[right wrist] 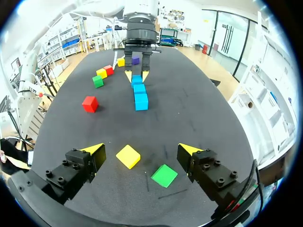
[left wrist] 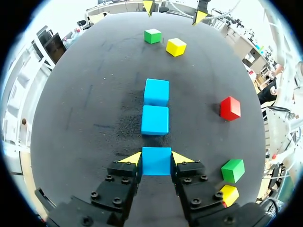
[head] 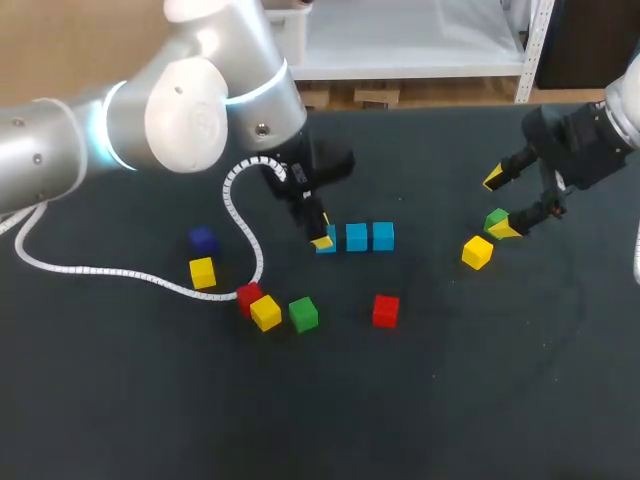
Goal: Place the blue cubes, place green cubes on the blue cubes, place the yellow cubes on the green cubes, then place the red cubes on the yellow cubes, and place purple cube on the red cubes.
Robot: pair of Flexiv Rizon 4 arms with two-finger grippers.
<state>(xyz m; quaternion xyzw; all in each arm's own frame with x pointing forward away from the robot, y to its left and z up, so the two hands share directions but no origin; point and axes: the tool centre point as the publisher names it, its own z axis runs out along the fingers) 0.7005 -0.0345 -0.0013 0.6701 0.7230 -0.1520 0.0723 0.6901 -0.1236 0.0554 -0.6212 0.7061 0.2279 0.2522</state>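
Note:
Three blue cubes lie in a row mid-table. My left gripper (head: pixel 320 236) (left wrist: pixel 156 159) is shut on the row's left-end blue cube (head: pixel 327 243) (left wrist: pixel 156 161), one yellow tip on each side. The other two blue cubes (head: pixel 356 237) (head: pixel 383 236) (left wrist: pixel 155 119) (left wrist: pixel 156 91) lie just ahead of it. My right gripper (head: pixel 500 204) (right wrist: pixel 142 151) hangs open at the right, above a green cube (head: pixel 496 217) (right wrist: pixel 164 175) and a yellow cube (head: pixel 477 252) (right wrist: pixel 128 156), touching neither.
At the front left lie a purple cube (head: pixel 203 239), a yellow cube (head: pixel 202 272), then a red cube (head: pixel 249 296), a yellow cube (head: pixel 265 313) and a green cube (head: pixel 303 314) close together. Another red cube (head: pixel 385 310) sits alone in front of the blue row.

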